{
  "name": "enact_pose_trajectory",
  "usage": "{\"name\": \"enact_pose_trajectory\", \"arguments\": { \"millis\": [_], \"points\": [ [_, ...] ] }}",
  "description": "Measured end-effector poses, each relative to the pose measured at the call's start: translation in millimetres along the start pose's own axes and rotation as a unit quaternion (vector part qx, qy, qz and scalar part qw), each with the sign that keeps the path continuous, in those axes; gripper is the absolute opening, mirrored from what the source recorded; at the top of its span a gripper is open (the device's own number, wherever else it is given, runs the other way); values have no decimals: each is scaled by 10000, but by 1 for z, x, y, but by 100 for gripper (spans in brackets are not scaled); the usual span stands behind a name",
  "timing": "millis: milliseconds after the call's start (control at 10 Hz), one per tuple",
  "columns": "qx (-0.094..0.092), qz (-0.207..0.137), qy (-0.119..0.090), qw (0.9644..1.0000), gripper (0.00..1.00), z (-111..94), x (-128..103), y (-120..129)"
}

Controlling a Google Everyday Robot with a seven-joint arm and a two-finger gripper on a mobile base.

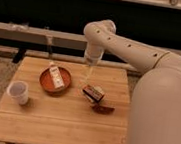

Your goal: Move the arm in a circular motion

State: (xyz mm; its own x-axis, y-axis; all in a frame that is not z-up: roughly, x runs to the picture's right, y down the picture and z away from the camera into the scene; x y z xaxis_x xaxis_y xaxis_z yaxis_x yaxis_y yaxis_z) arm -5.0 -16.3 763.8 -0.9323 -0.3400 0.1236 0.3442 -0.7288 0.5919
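Note:
My cream-white arm [132,49] of thick rounded segments with small dark holes reaches from the lower right up and left over the wooden table [52,119]. It bends down at an elbow near the top centre. Its narrow pale tip, the gripper [87,75], hangs over the table's far middle. It sits just right of the red bowl [55,79] and just above and left of a dark snack packet [93,92]. It holds nothing that I can see.
The red bowl holds a small white carton [55,75]. A white cup [19,92] stands at the table's left. A second dark brown packet [102,108] lies below the first. A dark wall with a rail [34,31] runs behind the table.

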Motion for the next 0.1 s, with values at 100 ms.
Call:
{"name": "enact_pose_trajectory", "arguments": {
  "millis": [100],
  "points": [
    [-22, 18, -8, 10000, 80, 0, -3, 1]
  ]
}}
